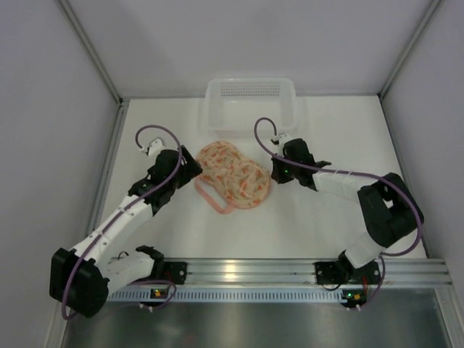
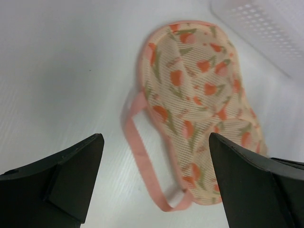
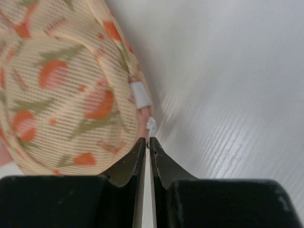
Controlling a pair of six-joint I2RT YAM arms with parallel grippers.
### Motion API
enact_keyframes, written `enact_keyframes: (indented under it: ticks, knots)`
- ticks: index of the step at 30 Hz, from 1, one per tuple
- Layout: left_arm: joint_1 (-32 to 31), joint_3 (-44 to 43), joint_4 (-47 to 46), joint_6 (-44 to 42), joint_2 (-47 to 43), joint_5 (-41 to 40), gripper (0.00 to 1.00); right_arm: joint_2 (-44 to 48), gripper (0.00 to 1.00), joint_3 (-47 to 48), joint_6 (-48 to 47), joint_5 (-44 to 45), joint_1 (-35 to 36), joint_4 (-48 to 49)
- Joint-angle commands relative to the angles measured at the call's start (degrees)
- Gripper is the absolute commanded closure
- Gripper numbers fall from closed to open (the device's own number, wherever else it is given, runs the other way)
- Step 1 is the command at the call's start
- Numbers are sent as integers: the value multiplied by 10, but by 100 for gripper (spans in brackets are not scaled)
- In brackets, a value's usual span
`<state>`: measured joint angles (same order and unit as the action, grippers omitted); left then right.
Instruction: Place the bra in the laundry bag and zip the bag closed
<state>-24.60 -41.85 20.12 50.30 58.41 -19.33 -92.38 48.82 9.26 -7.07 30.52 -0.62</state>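
Peach laundry bag [image 1: 233, 174], orange floral print, pink loop [image 2: 141, 152], white basket [image 1: 250, 90]

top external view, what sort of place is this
Probably a robot test cell: bare white walls, left arm and right arm bolted to an aluminium rail, a laundry bag and plastic basket on the table.

My left arm [image 1: 123, 217] stretches forward and inward, left gripper [image 2: 156, 137] angled down, jaws spread wide. My right arm [image 1: 341, 181] is bent sharply at the elbow, forearm reaching leftward – right gripper [image 3: 146, 141] low, fingers pressed fully together.
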Motion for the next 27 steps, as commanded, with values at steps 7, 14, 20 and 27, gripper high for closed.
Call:
enact_keyframes:
  ticks: [7, 14, 20, 27]
  knots:
    - [42, -35, -24, -131, 148, 121, 11, 83, 35, 6, 29, 39, -9, -51]
    - [42, -32, -39, -213, 197, 137, 20, 104, 29, 15, 49, 68, -19, -66]
    - [42, -32, -60, -221, 234, 126, 29, 133, 29, 15, 51, 68, -29, -64]
    - [39, -57, -76, -256, 278, 128, 33, 146, 28, 18, 49, 104, -36, -76]
